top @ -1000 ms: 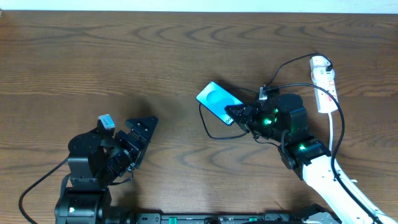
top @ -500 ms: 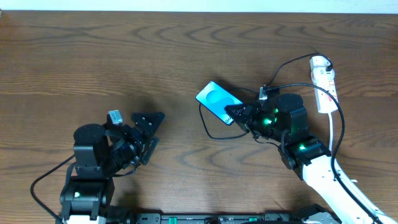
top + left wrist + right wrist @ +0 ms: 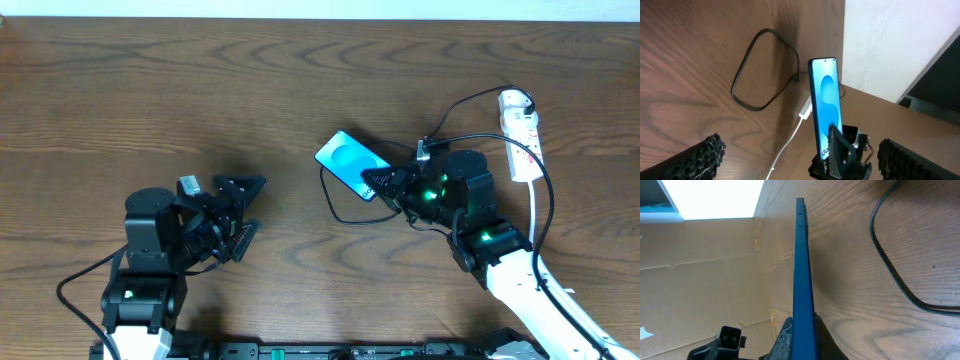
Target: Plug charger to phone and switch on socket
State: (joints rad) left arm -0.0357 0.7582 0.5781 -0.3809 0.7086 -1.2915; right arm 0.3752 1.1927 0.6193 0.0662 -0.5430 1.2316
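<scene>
- Overhead: left gripper (image 3: 243,208), fingers spread wide, has turned from lower left toward centre frame, probably to fetch the charger (image 3: 333,205).
- Right gripper (image 3: 380,184) unmoved, pinching the phone (image 3: 348,160); plug seemingly not in.

Dark brown wood-grain tabletop (image 3: 300,90) filling overhead view; pale white strip (image 3: 320,8) along far edge; tan cardboard panel (image 3: 700,275) beyond table edge, right wrist view; white wall (image 3: 890,40) behind table, left wrist view.

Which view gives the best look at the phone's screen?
Left wrist: the phone faces that camera, its screen mostly visible. Overhead shows it small and from above; right wrist shows only its thin side edge.
</scene>
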